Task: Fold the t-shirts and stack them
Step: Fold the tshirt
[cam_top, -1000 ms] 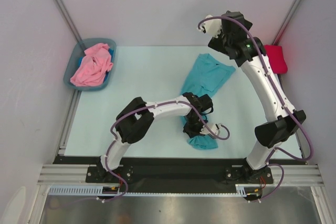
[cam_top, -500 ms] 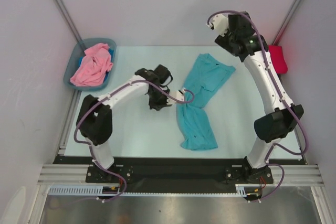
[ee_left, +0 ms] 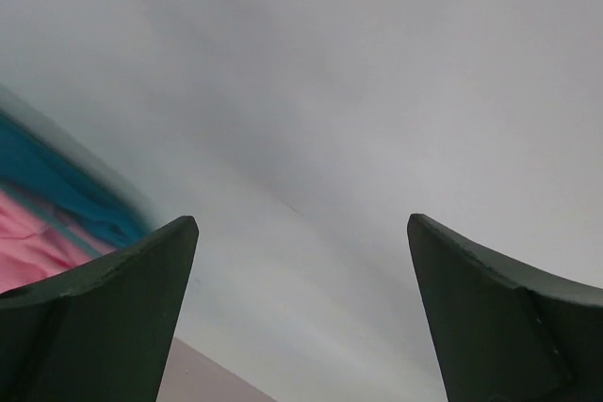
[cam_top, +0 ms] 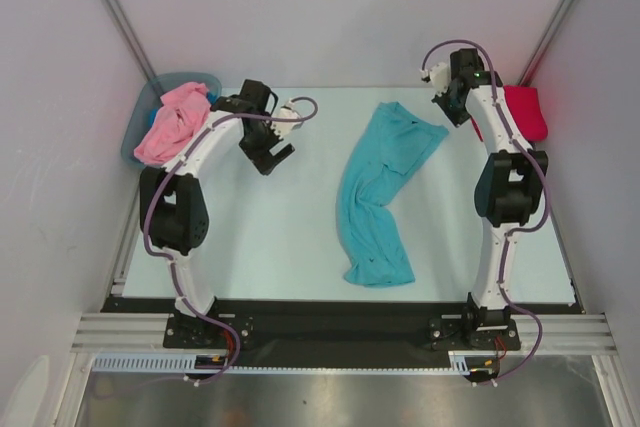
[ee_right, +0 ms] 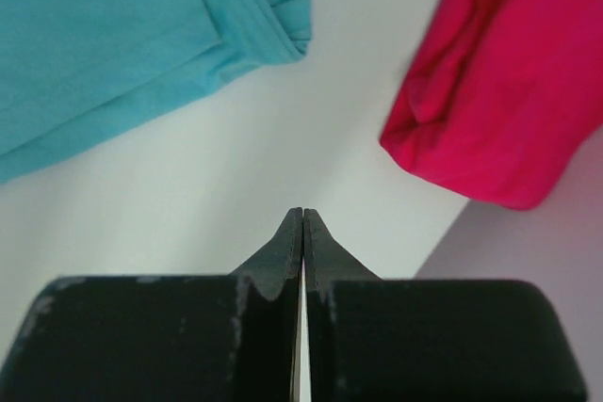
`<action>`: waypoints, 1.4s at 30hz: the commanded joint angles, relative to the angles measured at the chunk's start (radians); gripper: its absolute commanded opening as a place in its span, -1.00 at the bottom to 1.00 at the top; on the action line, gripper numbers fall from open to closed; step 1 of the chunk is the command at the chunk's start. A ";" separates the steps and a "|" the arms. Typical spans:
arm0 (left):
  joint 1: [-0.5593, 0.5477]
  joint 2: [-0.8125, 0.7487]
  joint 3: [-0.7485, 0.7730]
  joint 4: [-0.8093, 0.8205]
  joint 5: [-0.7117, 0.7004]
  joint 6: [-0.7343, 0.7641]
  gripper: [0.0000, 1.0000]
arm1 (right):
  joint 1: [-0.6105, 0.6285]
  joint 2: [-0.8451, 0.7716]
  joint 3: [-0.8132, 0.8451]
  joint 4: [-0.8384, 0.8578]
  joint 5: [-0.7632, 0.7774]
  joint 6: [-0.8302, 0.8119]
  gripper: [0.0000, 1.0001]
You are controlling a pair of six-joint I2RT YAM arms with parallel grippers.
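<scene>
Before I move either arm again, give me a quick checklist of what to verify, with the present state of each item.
1. Left gripper open and empty: ok.
2. Right gripper free of cloth: ok; jaws shut on nothing.
3. Teal t-shirt clear of both arms: ok.
4. Teal t-shirt folded: not ok; it lies long and rumpled on the table.
5. Pink t-shirt out of the bin: not ok; it lies in the bin.
6. Red t-shirt folded neatly: cannot tell; it is a compact bundle at the table's far right edge.
</scene>
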 commanded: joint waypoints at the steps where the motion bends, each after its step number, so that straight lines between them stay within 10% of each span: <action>1: -0.010 0.008 0.101 0.048 -0.103 -0.057 0.99 | -0.013 0.043 0.069 0.019 -0.057 0.020 -1.00; 42: 0.001 -0.041 0.198 0.002 -0.289 -0.005 0.99 | 0.031 0.416 0.216 0.191 -0.005 -0.088 -1.00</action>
